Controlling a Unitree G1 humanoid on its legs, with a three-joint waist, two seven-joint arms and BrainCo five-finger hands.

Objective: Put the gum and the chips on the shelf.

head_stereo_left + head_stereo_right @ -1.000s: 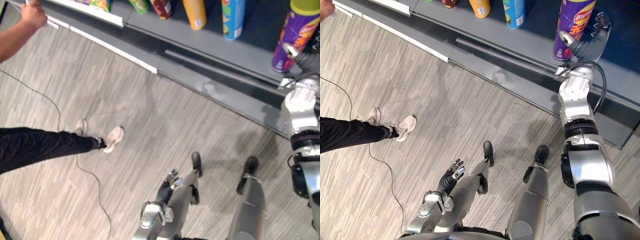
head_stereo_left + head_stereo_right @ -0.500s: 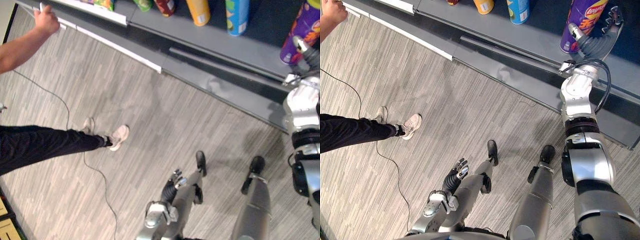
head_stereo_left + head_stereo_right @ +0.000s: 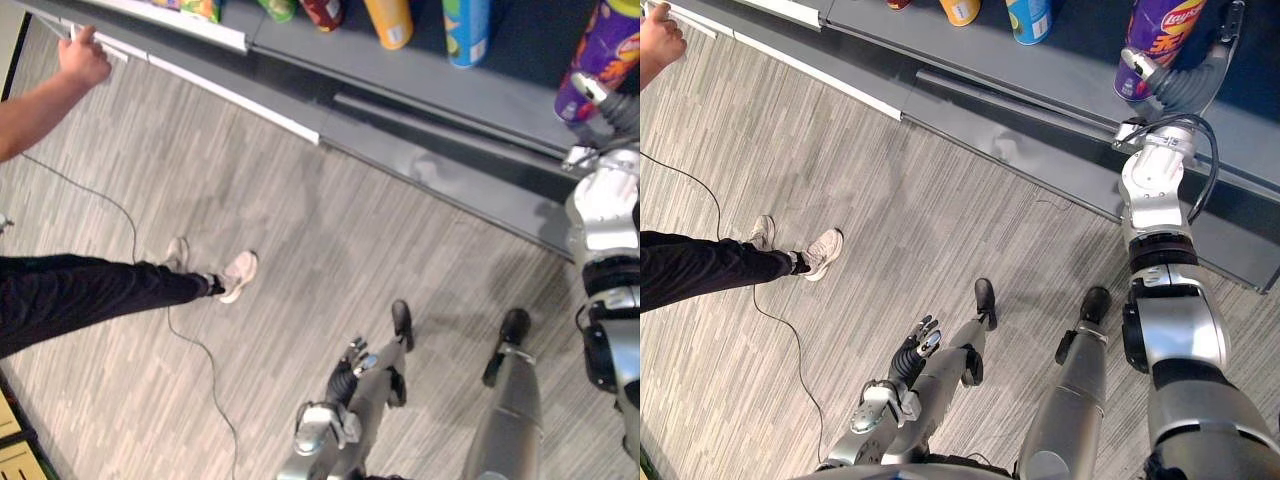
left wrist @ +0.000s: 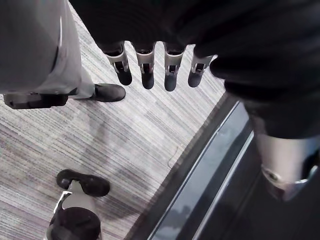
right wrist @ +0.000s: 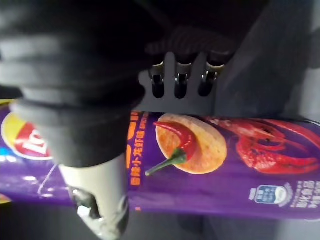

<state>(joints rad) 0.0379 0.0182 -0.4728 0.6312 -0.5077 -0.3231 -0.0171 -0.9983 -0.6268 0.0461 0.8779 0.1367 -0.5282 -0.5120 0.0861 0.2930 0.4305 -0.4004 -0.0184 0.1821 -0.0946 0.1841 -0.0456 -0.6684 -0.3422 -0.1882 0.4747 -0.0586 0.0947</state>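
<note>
The purple chips can [image 3: 1155, 35] stands upright on the grey shelf [image 3: 1060, 85] at the far right. My right hand [image 3: 1188, 85] reaches up to it from below. In the right wrist view the can [image 5: 215, 165] lies between the thumb and the straight fingers [image 5: 180, 82], which stand off its side, so the hand is open. My left hand [image 3: 920, 340] hangs low by my side over the floor, with its fingers [image 4: 145, 75] relaxed and nothing in it.
An orange can [image 3: 388, 20], a blue can [image 3: 467, 30], a red one [image 3: 325, 12] and a green one [image 3: 280, 8] stand further left on the shelf. A person stands at the left, with one arm [image 3: 40, 100] up at the shelf edge and a leg [image 3: 90, 295] stretched across the wooden floor.
The right hand's fingers, curled round the purple can a second ago, have straightened off it. The can stays upright on the shelf. The view has shifted slightly.
</note>
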